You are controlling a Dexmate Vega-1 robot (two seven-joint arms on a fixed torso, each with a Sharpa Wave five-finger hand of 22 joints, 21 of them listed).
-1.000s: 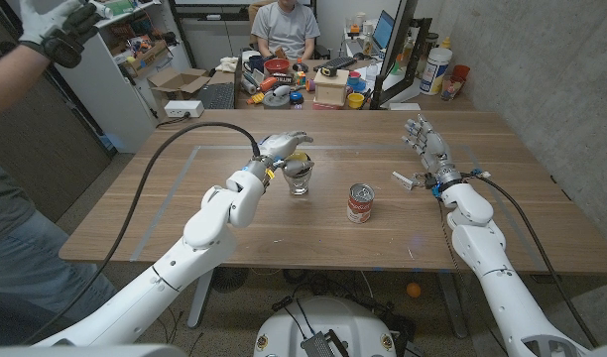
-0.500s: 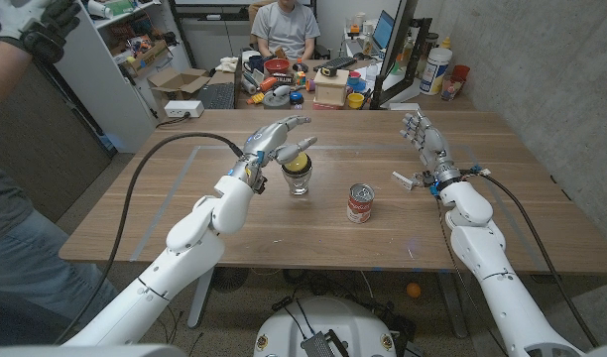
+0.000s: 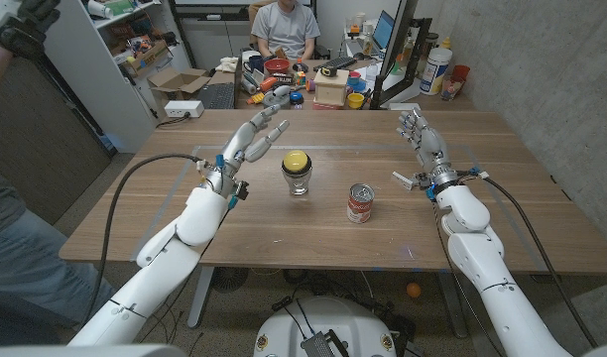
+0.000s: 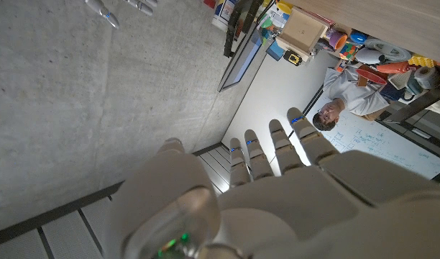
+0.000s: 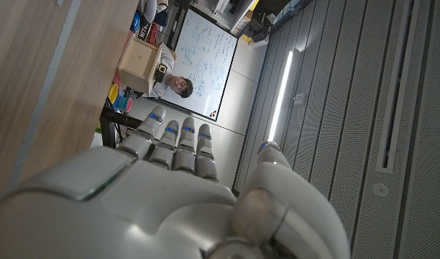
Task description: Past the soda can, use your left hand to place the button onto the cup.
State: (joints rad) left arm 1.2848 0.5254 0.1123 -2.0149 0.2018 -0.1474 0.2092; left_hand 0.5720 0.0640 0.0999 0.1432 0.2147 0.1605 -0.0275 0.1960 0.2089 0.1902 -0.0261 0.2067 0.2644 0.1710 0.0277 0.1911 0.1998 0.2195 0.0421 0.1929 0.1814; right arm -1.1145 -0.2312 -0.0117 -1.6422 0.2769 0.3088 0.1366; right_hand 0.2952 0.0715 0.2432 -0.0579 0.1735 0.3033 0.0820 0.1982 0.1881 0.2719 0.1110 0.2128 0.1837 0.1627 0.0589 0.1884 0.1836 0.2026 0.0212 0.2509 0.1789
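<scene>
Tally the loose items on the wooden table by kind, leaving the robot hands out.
Cup: 1
Button, yellow, sitting on the cup: 1
Soda can: 1
Total: 3

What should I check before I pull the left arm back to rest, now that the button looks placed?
1. Yellow round button sits on top of the clear glass cup: ok.
2. Cup upright on the wooden table: ok.
3. Left hand holds nothing, fingers spread, apart from the cup: ok.
4. Red-and-white soda can upright, to the cup's right and nearer the robot: ok.
5. Right hand holds nothing, away from the can: ok.
6. Button centred and stable: cannot tell.
</scene>
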